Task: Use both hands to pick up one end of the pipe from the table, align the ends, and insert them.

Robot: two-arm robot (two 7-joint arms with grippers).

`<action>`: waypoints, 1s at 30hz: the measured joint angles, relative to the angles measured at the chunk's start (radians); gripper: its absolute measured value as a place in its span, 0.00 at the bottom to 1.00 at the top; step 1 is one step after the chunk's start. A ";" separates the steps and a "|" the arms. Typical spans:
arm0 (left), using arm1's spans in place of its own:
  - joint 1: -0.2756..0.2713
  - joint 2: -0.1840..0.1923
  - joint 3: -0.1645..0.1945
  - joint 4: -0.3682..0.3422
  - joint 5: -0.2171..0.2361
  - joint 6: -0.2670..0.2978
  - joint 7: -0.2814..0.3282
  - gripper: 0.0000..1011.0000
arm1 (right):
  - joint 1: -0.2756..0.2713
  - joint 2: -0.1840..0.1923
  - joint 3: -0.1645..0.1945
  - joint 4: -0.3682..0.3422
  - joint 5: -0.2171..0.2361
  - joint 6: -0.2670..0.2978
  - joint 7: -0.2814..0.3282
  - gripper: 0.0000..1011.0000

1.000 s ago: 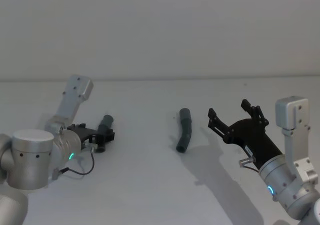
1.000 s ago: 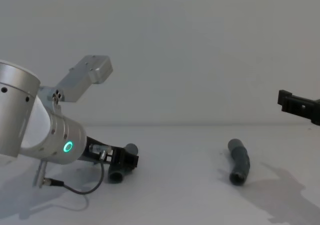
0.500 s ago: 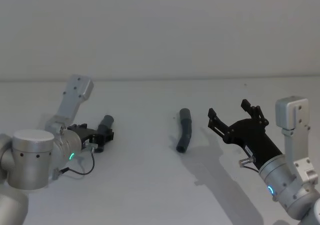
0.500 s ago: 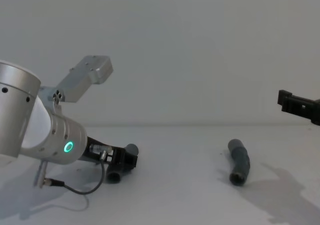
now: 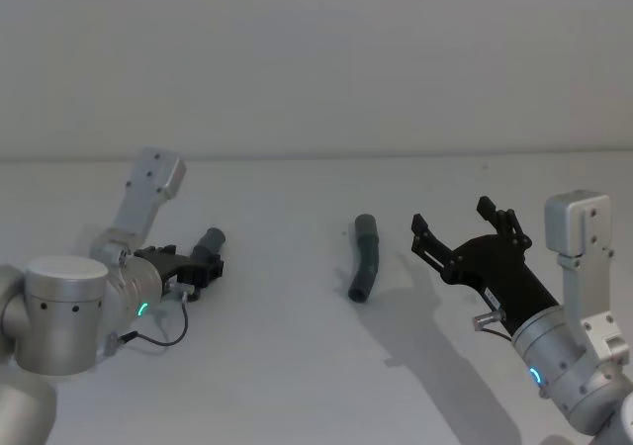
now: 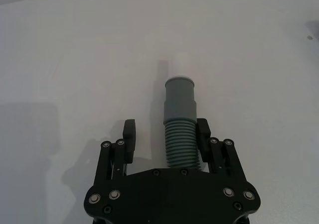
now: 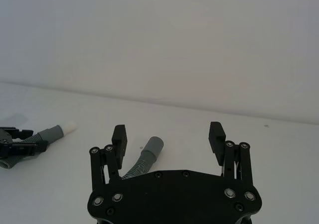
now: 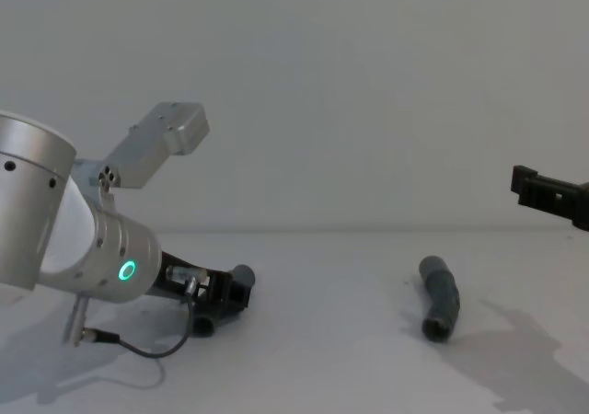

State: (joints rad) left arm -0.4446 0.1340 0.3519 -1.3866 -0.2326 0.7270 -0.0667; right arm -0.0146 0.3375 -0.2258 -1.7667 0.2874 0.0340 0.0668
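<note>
Held low over plain white table [image 5: 297,366]: left black plastic gripper [image 5: 204,265], reached toward 3 o'clock. Jaws parted around ribbed dark grey plastic tube piece [image 6: 179,119]; one finger touched, other apart. Narrow white tip [image 6: 180,63] pointed to 1 o'clock. Raised at right: right black plastic gripper [image 5: 451,215], spread wide. Bent dark grey tube [image 5: 364,260] laid flat at its 9 o'clock, long axis 12 to 6.

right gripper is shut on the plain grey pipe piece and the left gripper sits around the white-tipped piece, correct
No. The right gripper is open and holds nothing; the plain grey pipe piece lies on the table apart from it, as the head view shows. The left gripper does sit around the white-tipped piece.
</note>
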 joint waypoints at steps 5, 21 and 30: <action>0.000 0.000 0.000 0.000 0.000 0.000 0.000 0.65 | 0.000 0.000 0.000 0.000 0.000 0.000 0.000 0.99; 0.000 0.000 0.000 0.001 0.000 0.001 0.000 0.56 | 0.000 0.000 0.000 0.000 0.000 0.000 0.000 0.99; 0.000 0.000 0.000 0.001 0.000 0.001 0.000 0.49 | 0.000 0.000 0.000 0.000 0.000 0.000 0.000 0.99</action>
State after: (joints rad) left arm -0.4446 0.1341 0.3519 -1.3855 -0.2326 0.7280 -0.0666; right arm -0.0146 0.3375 -0.2258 -1.7667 0.2874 0.0341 0.0667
